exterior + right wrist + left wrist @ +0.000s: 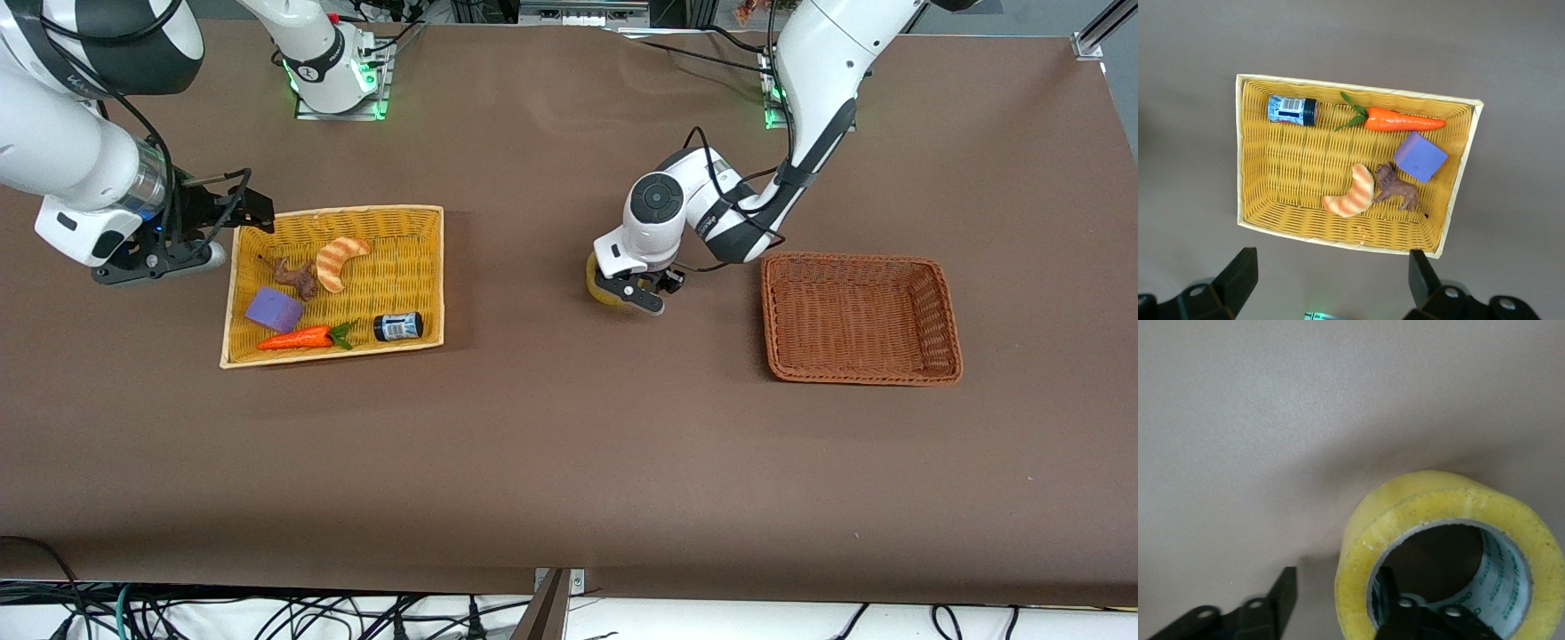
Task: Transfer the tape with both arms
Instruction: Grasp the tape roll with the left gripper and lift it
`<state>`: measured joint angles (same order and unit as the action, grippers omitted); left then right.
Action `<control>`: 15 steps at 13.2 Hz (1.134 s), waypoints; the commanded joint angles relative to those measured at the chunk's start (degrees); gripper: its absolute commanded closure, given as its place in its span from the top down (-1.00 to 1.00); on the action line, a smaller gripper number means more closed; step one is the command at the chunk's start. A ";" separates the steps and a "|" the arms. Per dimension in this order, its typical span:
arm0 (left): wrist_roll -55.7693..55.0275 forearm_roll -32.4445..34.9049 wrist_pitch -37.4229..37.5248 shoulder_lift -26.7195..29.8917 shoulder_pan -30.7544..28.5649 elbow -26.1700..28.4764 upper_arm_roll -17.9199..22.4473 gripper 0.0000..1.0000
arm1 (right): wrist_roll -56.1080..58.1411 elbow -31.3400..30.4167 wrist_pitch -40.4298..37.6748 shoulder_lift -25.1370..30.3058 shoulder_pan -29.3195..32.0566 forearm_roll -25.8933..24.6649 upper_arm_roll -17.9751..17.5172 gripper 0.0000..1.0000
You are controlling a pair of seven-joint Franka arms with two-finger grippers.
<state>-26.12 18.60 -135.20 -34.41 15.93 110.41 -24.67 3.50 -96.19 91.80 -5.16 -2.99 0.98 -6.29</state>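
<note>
Left claw (633, 293) sits at frame centre, low on the bench (569, 462), one finger inside the tape (1445, 547) core, one outside, narrowing on the wall. Best seat deep, squeeze square, lift straight. Right claw (1328, 283) waits wide, empty, above yellow basket (427, 267).

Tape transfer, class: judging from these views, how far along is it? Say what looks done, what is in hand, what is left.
Done: the tape lies on the table between the yellow basket and the brown basket. In hand: the left hand is down at it, one finger inside the core. Left: lifting it and setting it in a basket. The right hand waits open above the yellow basket.
</note>
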 commanded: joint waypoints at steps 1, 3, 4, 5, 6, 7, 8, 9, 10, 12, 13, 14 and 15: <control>-1.13 1.70 0.81 0.74 -0.37 -1.77 -0.11 -1.00 | 0.99 -0.67 0.31 0.50 0.27 -0.72 -0.21 1.00; -0.86 1.44 7.01 4.16 -1.77 -3.26 -0.11 -1.00 | 0.99 -0.67 0.22 0.50 0.27 -0.72 -0.21 1.00; -0.60 1.18 13.05 6.00 -3.26 -5.44 -0.20 -1.00 | 0.99 -0.67 0.22 0.50 0.27 -0.72 -0.21 1.00; 0.19 1.18 19.99 7.41 -4.67 -8.68 -0.20 -1.00 | 0.99 -0.67 0.22 0.50 0.27 -0.72 -0.21 1.00; 2.63 1.18 25.80 8.30 -7.29 -11.59 -0.20 -1.00 | 0.99 -0.67 0.22 0.50 0.27 -0.72 -0.21 1.00; 7.96 1.18 29.60 8.57 -10.28 -14.05 -0.20 -1.00 | 0.99 -0.67 0.13 0.50 0.27 -0.72 -0.21 1.00; 15.32 1.00 32.34 8.57 -14.22 -15.99 -0.20 -1.00 | 0.99 -0.67 0.13 0.50 0.27 -0.72 -0.21 1.00; 23.06 -0.30 33.84 8.57 -18.61 -16.88 -0.29 -1.00 | 0.99 -0.67 0.13 0.50 0.27 -0.72 -0.21 1.00; 29.40 -0.93 33.94 8.57 -21.87 -16.54 -0.20 -1.00 | 0.99 -0.67 0.13 0.50 0.27 -0.72 -0.21 1.00; 37.25 -0.50 32.99 7.61 -28.11 -15.75 -0.11 -1.00 | 0.99 -0.67 0.13 0.50 0.27 -0.72 -0.30 1.00; 40.85 -0.49 31.41 6.65 -30.32 -15.31 -0.11 -1.00 | 0.99 -0.67 0.13 0.50 0.27 -0.72 -0.30 1.00; 43.32 -0.41 29.13 6.03 -31.82 -13.48 -0.11 -1.00 | 0.99 -0.67 0.13 0.50 0.27 -0.72 -0.30 1.00; 43.61 -0.32 25.63 5.76 -32.88 -10.68 -0.03 -1.00 | 0.99 -0.67 0.13 0.50 0.27 -0.72 -0.30 1.00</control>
<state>14.96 18.63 -105.24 -28.15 -15.80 95.87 -23.80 3.50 -96.22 91.80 -5.23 -2.98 0.96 -6.29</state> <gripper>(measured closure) 0.789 0.000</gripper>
